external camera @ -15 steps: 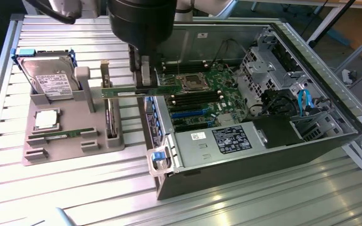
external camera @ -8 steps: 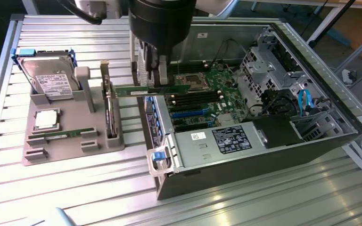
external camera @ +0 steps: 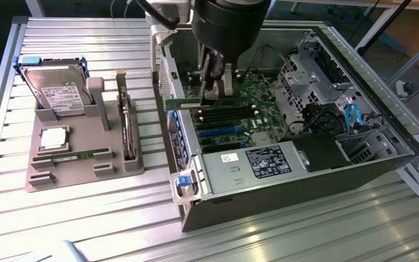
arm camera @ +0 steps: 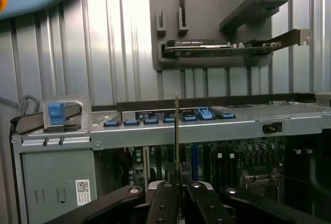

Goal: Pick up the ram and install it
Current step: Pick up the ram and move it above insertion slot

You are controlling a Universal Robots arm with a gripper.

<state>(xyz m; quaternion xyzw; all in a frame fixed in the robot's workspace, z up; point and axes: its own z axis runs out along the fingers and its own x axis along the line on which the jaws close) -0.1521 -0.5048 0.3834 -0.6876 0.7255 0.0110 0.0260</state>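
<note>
Looking between the fingers first, I have the gripper (arm camera: 178, 195) closed down to a narrow gap on the ram (arm camera: 177, 131). In the wrist view the ram shows edge-on, a thin strip standing out from between the two black fingers (arm camera: 164, 203) toward the case's metal side wall (arm camera: 232, 128).

From the exterior view, the gripper (external camera: 217, 90) hangs inside the open computer case (external camera: 384, 158). The ram (external camera: 187, 103) is a long green stick held level on its long edge, just above the motherboard (external camera: 250, 87) and over the row of black and blue memory slots (external camera: 224, 115). I cannot tell whether its lower edge touches a slot.

Near the slots sits the grey power supply (external camera: 261, 161) with its dark label. A blue cable (external camera: 351, 117) loops among the drive bays toward the exterior view's right, and a blue latch (external camera: 184, 183) sits on the case's near corner.

Outside the case, toward the exterior view's left, a grey fixture (external camera: 78, 177) rests on the slatted metal table (external camera: 85, 218), well apart from the gripper. It holds:
- a hard drive (external camera: 57, 90)
- a square silver processor (external camera: 54, 139)
- another thin green board (external camera: 71, 157), standing on its long edge
- a dark expansion card (external camera: 126, 128), standing upright in its slot
</note>
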